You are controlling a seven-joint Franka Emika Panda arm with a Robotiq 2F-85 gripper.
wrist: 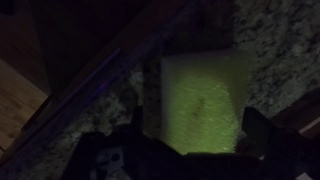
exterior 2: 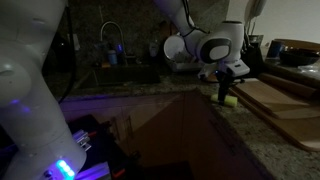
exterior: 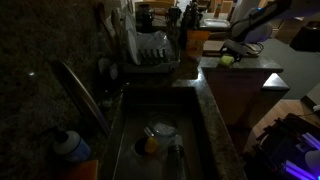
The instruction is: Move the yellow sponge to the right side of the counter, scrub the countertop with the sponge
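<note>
You are holding the gripper [exterior 2: 227, 88] low over the yellow sponge [exterior 2: 228, 98], with the white arm reaching in from 11 o'clock in an exterior view. The jaws are standing spread wide.

In the wrist view the sponge [wrist: 205, 100] is lying flat between the two dark fingers [wrist: 105, 155], which are coming in from 6 o'clock. The dim light is hiding whether either finger is touching it. The sponge is resting on the counter [wrist: 285, 45], a speckled granite slab, near its rounded edge. That edge is running from 7 o'clock to 1 o'clock across the wrist view.

In an exterior view the sponge [exterior: 227, 59] is showing at 1 o'clock, on a stretch of counter [exterior: 255, 68] well apart from the sunken sink [exterior: 185, 120] at 6 o'clock. A dish rack [exterior: 150, 50] is standing at 12 o'clock, beyond the sink. Wooden boards [exterior 2: 285, 100] are lying on the counter at 3 o'clock of the sponge.
</note>
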